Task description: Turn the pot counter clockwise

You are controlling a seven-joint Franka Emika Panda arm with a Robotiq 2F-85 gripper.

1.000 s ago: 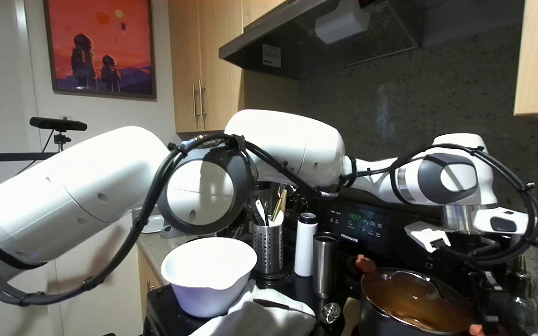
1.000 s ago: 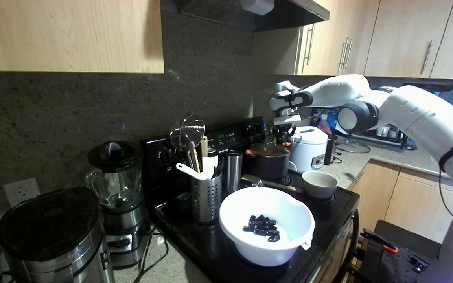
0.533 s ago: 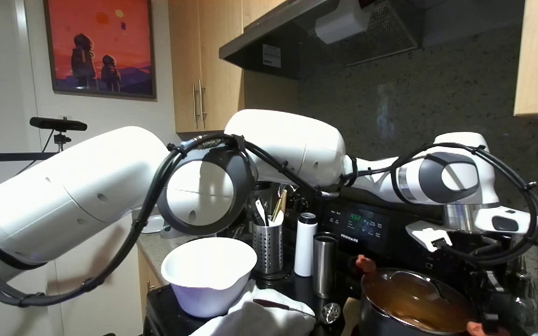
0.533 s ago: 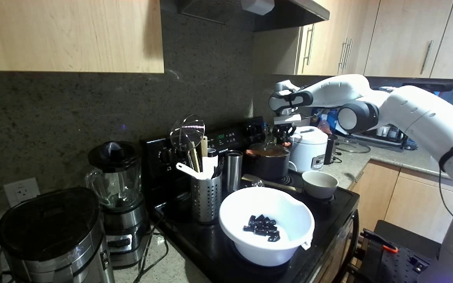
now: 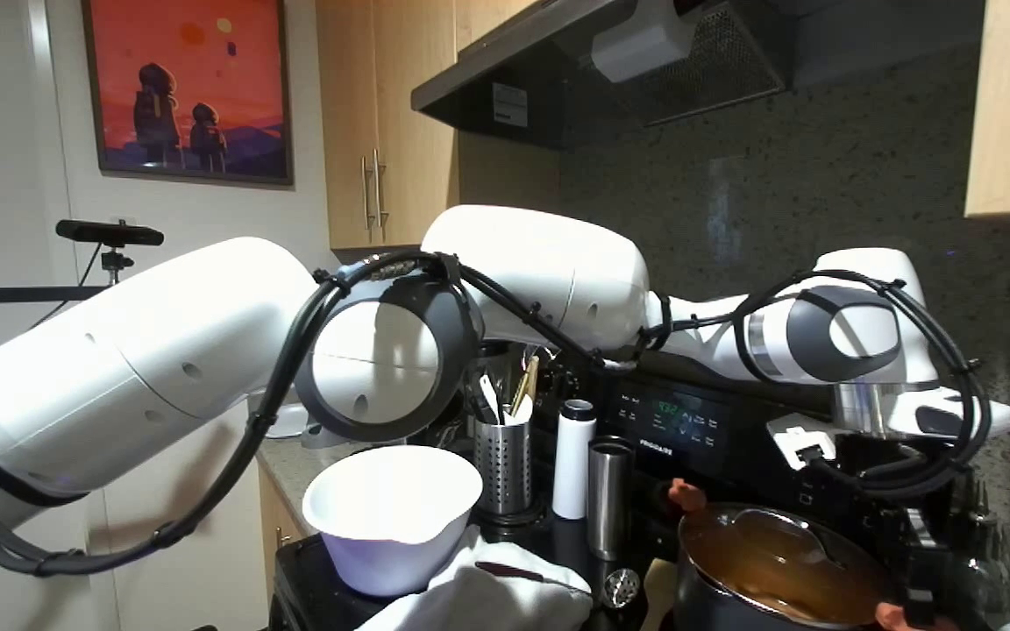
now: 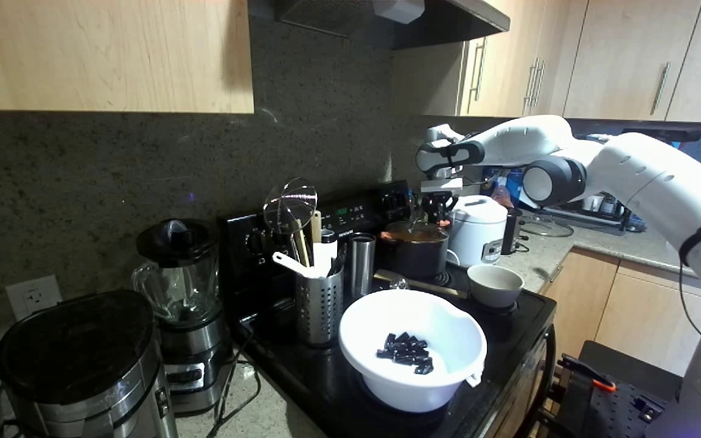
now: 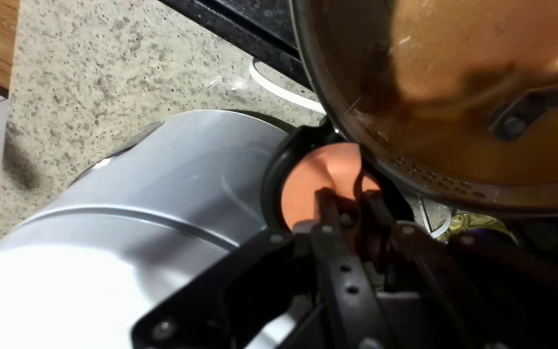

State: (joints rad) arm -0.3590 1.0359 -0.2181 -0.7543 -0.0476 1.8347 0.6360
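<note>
The pot (image 6: 414,258) is dark-bodied and stands on the stove with a glass lid on it; orange-brown shows through the lid in an exterior view (image 5: 785,561) and in the wrist view. Orange covers sit on its two side handles. My gripper (image 7: 350,196) reaches down over the handle on the rice cooker side. Its dark fingers (image 7: 327,208) stand close together with the orange handle cover (image 7: 303,186) between them, shut on it. The exact contact at the pads is dark and partly hidden.
A white rice cooker (image 7: 172,179) stands right beside the gripped handle. Across the stove are a cream bowl (image 6: 495,286), a steel tumbler (image 6: 362,264), a utensil holder (image 6: 319,310) and a large white bowl (image 6: 399,389) with several black pieces. A range hood (image 5: 549,70) hangs above.
The hand has twisted a little about its upright axis, and its cable loop has swung in the exterior view. The pot shows no clear shift, and the rest of the arm stays nearly still.
</note>
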